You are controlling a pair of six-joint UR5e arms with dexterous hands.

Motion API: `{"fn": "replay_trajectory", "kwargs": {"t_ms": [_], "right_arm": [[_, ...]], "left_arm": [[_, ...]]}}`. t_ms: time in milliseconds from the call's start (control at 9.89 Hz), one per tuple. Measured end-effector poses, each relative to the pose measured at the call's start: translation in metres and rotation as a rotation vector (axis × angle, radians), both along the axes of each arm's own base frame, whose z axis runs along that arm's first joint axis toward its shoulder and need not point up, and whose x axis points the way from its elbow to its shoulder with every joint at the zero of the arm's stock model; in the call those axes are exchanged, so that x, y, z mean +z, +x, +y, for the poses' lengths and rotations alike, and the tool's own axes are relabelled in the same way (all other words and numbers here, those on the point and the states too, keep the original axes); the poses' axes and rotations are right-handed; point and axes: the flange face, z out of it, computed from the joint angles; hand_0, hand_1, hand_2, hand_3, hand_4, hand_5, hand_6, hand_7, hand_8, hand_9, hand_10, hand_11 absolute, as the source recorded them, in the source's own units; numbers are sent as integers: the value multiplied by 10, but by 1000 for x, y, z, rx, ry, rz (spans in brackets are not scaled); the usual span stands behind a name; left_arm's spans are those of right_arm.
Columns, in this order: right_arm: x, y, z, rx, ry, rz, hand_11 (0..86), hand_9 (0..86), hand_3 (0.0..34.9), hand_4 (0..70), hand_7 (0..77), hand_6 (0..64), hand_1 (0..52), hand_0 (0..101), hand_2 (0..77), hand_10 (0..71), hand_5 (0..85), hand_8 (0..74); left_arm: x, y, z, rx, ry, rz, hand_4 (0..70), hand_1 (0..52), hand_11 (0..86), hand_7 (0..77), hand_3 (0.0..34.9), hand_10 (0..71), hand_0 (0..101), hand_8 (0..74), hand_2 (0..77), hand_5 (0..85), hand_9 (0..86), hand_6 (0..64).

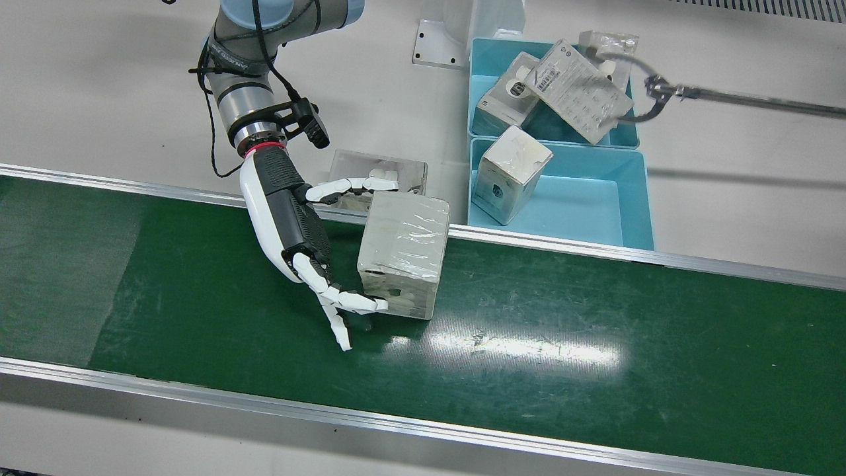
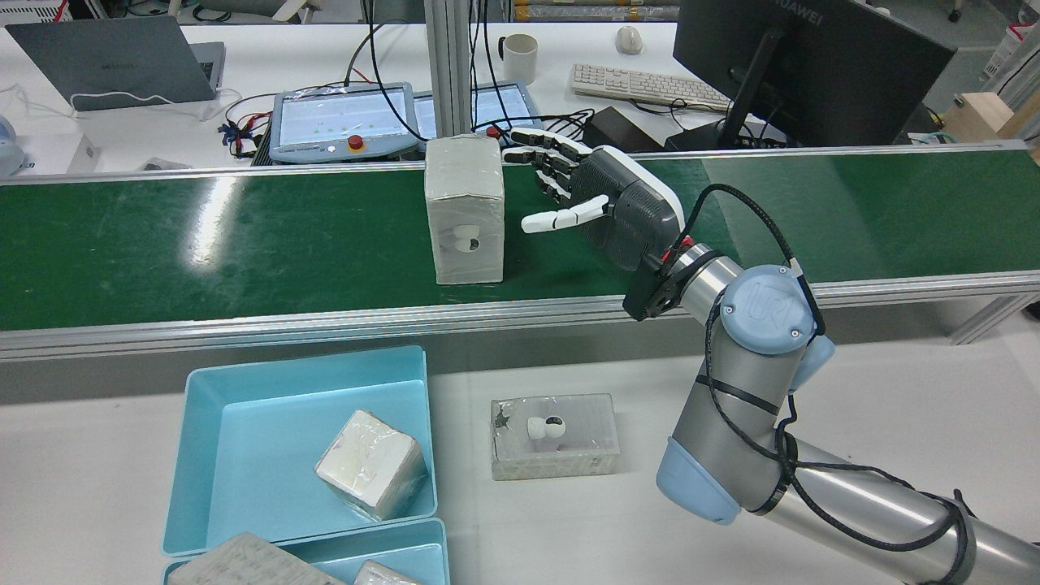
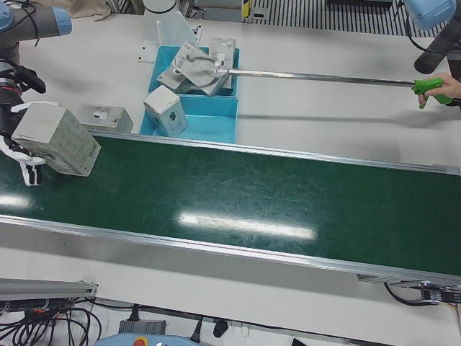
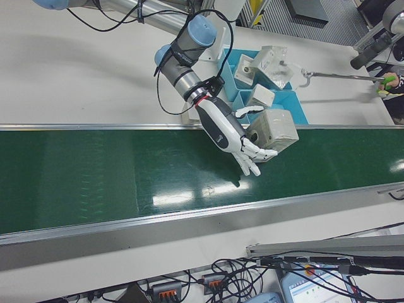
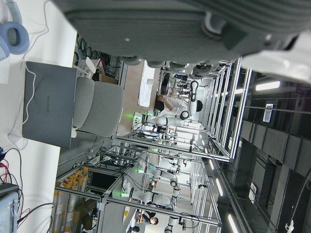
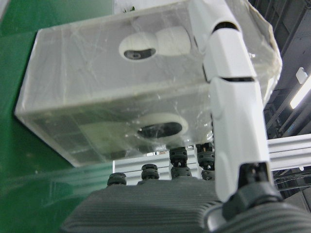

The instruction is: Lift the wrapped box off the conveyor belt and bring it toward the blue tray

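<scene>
— Nearest the lens?
— Right hand (image 1: 301, 228), fingers spread beside the wrapped box (image 1: 404, 254), holding nothing; whether the fingertips touch it, I cannot tell.
— Where's that box?
— Upright on the green conveyor belt (image 1: 595, 317), near its far rail.
— Further right?
— Blue tray (image 1: 624, 218) on the table, one wrapped box (image 1: 510, 173) inside. Beyond, a person's grabber pole (image 1: 747, 99).
— Left hand?
— Only its palm edge (image 5: 194, 24) shows; state unclear.
</scene>
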Motion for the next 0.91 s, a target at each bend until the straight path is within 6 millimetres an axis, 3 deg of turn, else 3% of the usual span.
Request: {"fn": "replay_trajectory", "kwargs": {"t_ms": [202,303,607,708,809,910], "right_arm": [[-7,-9,5,13,5,0,11,71,106,142,262,82,196,518,164,0,196,11],[-10,-10,5,25,3,-3,11,71,106,153,262,87,224,523,185,0,207,11],[-15,-7,6,55,-24,14,11,87,106,169,289,104,224,538,202,0,218,22],[-19,-3,8,58,-38,32,71,191,39,284,393,175,202,565,256,71,349,147],[-24,2,12,59,-48,45,71,191,39,284,393,175,202,565,256,71,349,147],[-30,12,16,63,-50,48,349,420,6,425,545,311,65,569,305,316,475,398]], "left_arm": [[0,0,0,0,0,0,0,0,0,5,0,5,0,5,11,11,0,0],[0,0,0,0,0,0,0,0,0,5,0,5,0,5,11,11,0,0],[0,0,0,0,0,0,0,0,5,5,0,5,0,5,11,11,0,0],[0,0,0,0,0,0,0,0,0,5,0,0,0,5,11,11,0,0],[0,0,0,0,0,0,0,0,0,5,0,5,0,5,11,11,0,0],[0,0,0,0,0,0,0,0,0,5,0,0,0,5,5,11,0,0]]}}
